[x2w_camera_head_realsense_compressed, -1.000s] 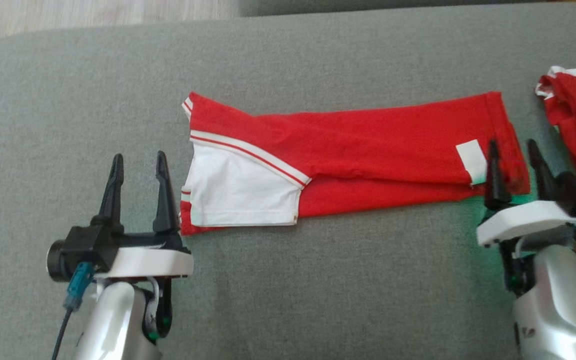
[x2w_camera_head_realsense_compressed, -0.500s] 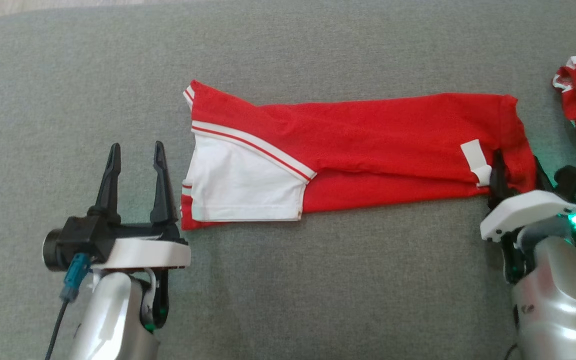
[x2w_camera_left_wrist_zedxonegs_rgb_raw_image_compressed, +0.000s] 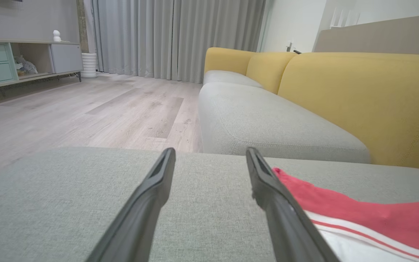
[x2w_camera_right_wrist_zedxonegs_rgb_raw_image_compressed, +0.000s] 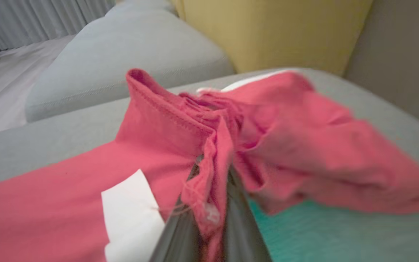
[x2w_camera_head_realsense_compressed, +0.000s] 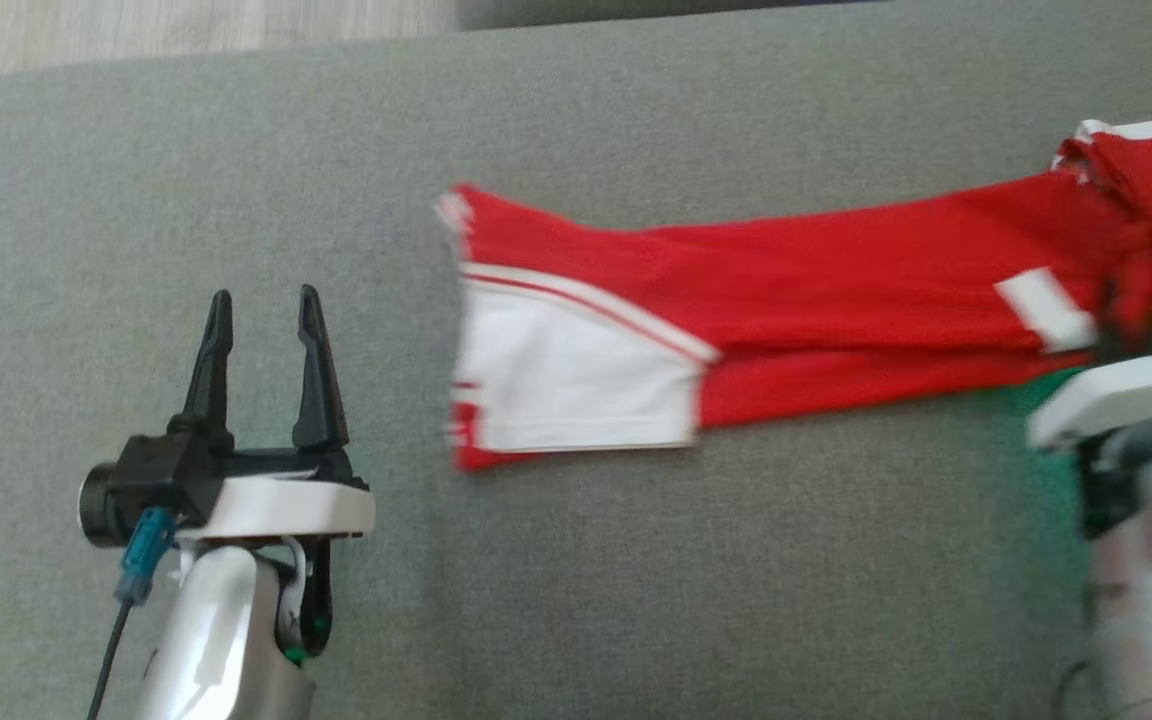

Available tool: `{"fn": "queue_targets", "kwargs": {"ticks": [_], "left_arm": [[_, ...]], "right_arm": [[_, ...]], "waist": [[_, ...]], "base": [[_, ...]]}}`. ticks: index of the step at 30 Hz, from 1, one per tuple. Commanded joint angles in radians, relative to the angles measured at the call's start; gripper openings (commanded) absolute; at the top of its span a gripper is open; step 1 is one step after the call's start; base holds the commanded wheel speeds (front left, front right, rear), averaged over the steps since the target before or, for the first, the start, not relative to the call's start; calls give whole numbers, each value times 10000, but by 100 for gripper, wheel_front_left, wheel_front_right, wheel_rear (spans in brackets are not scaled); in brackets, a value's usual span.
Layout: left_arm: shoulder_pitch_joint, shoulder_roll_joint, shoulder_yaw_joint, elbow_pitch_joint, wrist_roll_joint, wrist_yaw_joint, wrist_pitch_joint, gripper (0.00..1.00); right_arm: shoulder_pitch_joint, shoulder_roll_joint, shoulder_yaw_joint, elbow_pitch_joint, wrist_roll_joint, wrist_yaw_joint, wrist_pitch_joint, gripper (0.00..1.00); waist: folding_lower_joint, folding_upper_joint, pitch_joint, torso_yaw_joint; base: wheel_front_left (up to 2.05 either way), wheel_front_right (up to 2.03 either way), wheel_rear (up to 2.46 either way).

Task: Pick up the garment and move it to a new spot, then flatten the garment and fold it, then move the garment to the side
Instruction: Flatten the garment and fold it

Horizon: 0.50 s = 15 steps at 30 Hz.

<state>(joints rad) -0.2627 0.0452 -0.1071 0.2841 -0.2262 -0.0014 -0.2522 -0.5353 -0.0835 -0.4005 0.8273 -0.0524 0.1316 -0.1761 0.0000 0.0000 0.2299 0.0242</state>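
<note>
On the grey cushion (x2w_camera_head_realsense_compressed: 236, 150), the red garment (x2w_camera_head_realsense_compressed: 836, 280) lay folded into a long strip across the head view. Its white panel (x2w_camera_head_realsense_compressed: 566, 380), edged with thin red and white stripes, was at the end towards the robot's left. A small white label (x2w_camera_head_realsense_compressed: 1044, 308) sat near the end towards its right.

The right claw (x2w_camera_right_wrist_zedxonegs_rgb_raw_image_compressed: 213, 203) was clamped on that right end. In the right wrist view its two dark fingers stood pressed together with a bunched fold of red hem pinched between them, and the cloth around the grip was gathered and raised off the cushion. A greenish glow fell on the cushion just beside it. A second red heap (x2w_camera_head_realsense_compressed: 1151, 165) with a white edge lay right behind the pinched end; the blur hid whether the two touched.

The left claw (x2w_camera_head_realsense_compressed: 264, 295) hung over bare cushion near the white-panelled end, clear of the cloth, with its fingers apart and nothing between them. In the left wrist view the red and white edge lay just past its right-hand finger. Beyond were a yellow sofa (x2w_camera_left_wrist_zedxonegs_rgb_raw_image_compressed: 358, 102) and a wooden floor (x2w_camera_left_wrist_zedxonegs_rgb_raw_image_compressed: 86, 109).
</note>
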Motion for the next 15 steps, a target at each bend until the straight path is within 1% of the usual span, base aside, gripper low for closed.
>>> {"fn": "queue_targets", "kwargs": {"ticks": [1,4,8,12,15], "left_arm": [[-190,53,334,-268,55,-33,-95,100],[-127,53,270,-251,-13,-18,-95,100],[-10,52,193,-209,-99,23,-95,100],[139,52,126,-177,-148,66,-95,100],[226,52,129,-157,-147,65,-95,100]], "right_arm": [[-84,-318,16,-495,-139,-9,-26,0],[-38,-465,-196,-988,-310,-9,127,0],[47,-212,66,-1708,-183,-9,396,0],[217,137,890,-2507,128,-9,701,0],[403,290,1954,-3027,528,-9,990,0]], "waist": [[0,0,-124,-49],[0,0,-317,-72],[0,0,-638,-74],[0,0,-960,-35],[0,0,-1174,24]], "base": [[0,0,0],[0,0,0],[0,0,0],[0,0,0],[0,0,0]]}}
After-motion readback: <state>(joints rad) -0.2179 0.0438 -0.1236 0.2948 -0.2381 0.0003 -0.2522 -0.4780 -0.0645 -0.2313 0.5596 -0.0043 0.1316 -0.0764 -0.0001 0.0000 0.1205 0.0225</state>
